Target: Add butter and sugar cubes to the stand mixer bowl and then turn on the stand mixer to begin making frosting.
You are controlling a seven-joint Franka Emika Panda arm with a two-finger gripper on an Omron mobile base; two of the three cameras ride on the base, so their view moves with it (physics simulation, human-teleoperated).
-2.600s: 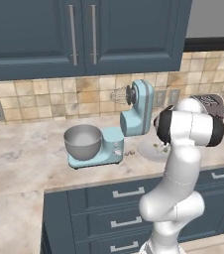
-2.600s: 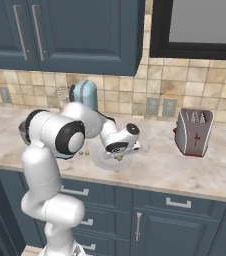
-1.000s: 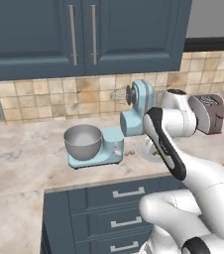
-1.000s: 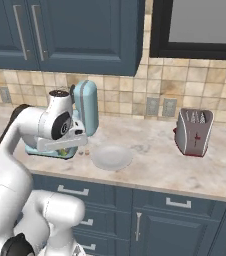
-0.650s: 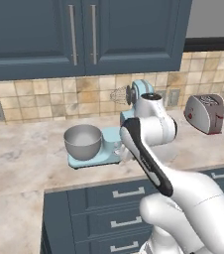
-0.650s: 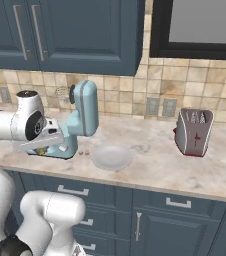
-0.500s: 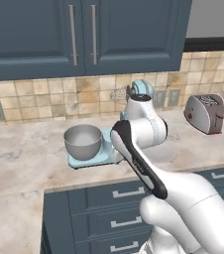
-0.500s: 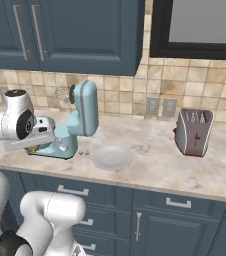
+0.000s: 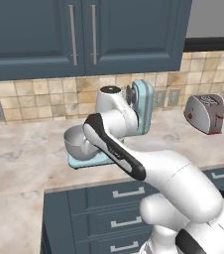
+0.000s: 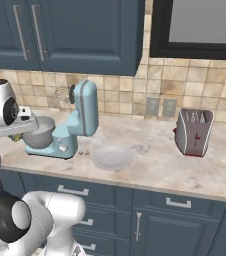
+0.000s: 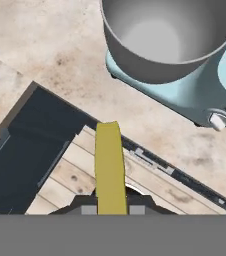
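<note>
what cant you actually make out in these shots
- Pincer: in the hand view its tips are cut off by the bottom edge; the butter covers the gap between them.
- Stand mixer bowl: in the left base view the white arm hides its right half.
- Sugar cubes: in the right base view, mere specks beside the white plate, too small to count.
- Stand mixer: in the hand view, cut off by the right edge.

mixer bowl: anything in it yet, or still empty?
Empty. The hand view looks into the stand mixer bowl and shows bare grey metal; the butter is outside it, clamped in the tool.
</note>
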